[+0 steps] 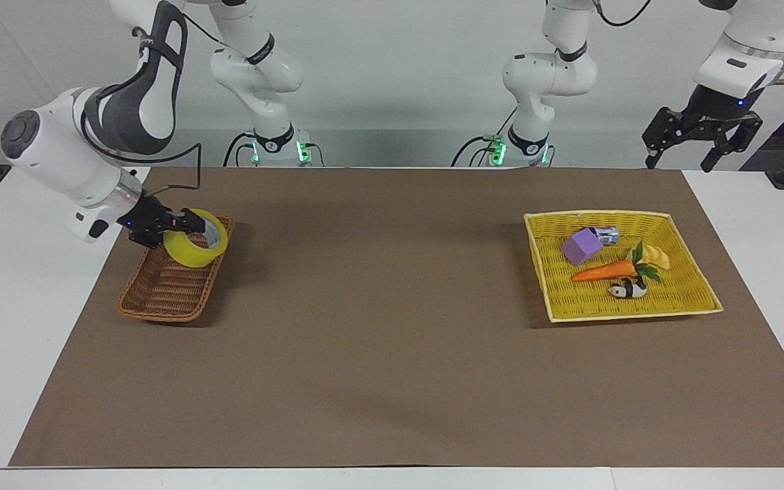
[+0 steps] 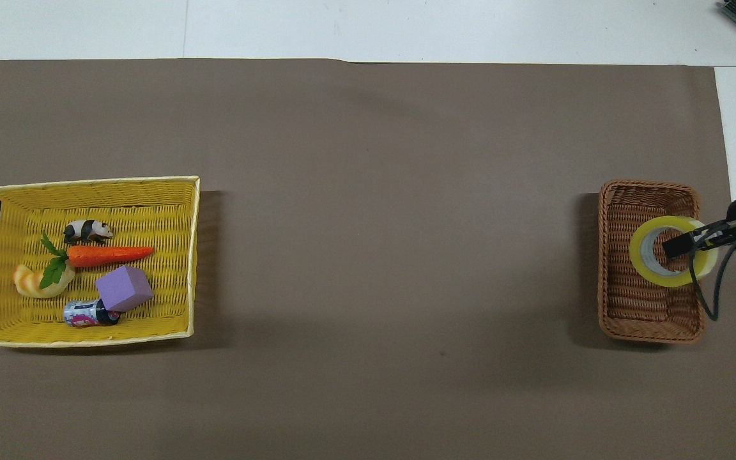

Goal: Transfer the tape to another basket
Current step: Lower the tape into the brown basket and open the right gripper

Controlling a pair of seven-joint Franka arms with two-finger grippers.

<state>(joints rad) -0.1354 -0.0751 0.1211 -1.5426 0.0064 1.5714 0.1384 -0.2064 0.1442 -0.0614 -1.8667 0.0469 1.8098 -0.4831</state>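
The brown mat (image 1: 378,354) lies bare between the two baskets – only the tape (image 1: 196,247), hanging over the wicker basket (image 1: 160,299), blocks its mouth.

The tape (image 1: 196,246) is see-through yellow with a white inside. The basket (image 1: 169,289) is dark red-brown and woven. The big basket (image 1: 698,289) is bright yellow and woven. In it are an orange carrot (image 1: 603,271) with green leaves, a purple block (image 1: 581,246), and a black and white panda (image 1: 627,290). The mat (image 1: 392,354) is brown. The table (image 1: 773,286) is white.
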